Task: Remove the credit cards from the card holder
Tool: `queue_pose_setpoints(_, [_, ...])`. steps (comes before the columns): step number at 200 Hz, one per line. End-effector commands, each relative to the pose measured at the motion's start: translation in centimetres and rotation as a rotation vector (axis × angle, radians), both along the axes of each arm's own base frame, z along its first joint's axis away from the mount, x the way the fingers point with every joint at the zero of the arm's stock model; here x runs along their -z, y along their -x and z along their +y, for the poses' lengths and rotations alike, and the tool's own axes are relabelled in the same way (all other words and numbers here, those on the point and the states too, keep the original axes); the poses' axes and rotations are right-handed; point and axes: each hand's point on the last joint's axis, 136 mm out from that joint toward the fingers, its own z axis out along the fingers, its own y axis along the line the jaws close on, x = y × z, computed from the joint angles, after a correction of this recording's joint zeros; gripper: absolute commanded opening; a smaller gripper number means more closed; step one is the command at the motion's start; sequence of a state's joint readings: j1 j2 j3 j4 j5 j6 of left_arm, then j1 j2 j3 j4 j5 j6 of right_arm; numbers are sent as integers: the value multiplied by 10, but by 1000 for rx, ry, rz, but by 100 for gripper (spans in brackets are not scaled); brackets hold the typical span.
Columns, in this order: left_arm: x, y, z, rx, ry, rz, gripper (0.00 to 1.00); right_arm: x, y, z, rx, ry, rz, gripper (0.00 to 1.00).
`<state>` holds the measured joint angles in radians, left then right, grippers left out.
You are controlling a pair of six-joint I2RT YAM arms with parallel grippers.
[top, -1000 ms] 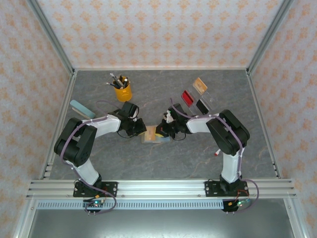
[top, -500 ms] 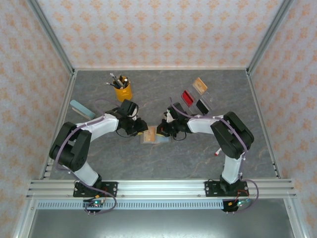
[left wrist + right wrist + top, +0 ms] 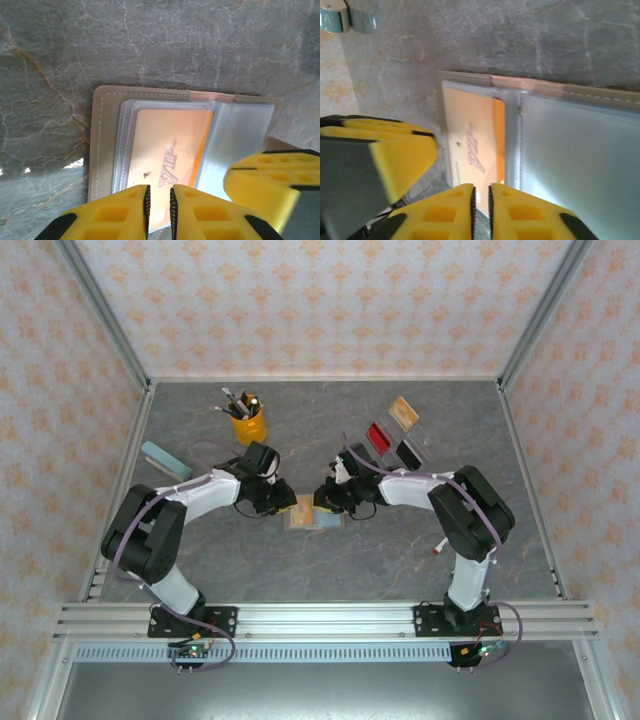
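left gripper: we see yellow jaws nearly together with a thin slit, grip we cannot tell | right gripper: same | both over the open grey-olive bifold card holder on the grey marbled table | tan-orange plastic credit card sits in its clear sleeve

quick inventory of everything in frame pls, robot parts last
card holder: 1, beige-grey with clear sleeves, lying open at table centre
orange card: 1, inside the holder's sleeve
loose cards: 3, tan-orange, red, black, far right of table
cup: 1, yellow, holding pens, far left
block: 1, light blue, left edge
small item: 1, red and white, by right arm, too small to identify
table: 1, grey marble
left gripper: yellow fingers, narrow gap, over the orange card
right gripper: yellow fingers, narrow gap, over the holder
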<state>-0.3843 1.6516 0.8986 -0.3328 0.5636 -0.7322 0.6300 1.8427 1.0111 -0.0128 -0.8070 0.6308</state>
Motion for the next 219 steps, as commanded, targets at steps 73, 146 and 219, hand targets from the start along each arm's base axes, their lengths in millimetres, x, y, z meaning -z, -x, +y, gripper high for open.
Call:
queue_pose_setpoints(73, [21,10,-5,29,20,57,17,22,-2,6,-16,35,35,28])
queue_pose_setpoints(146, [28,12,-8,42,24,80,10,25,-1,10,-30,7,42,23])
queue_pose_setpoints(219, [45,21,11,18,-86,121,8,4,-6,7,-14,-74,-4,6])
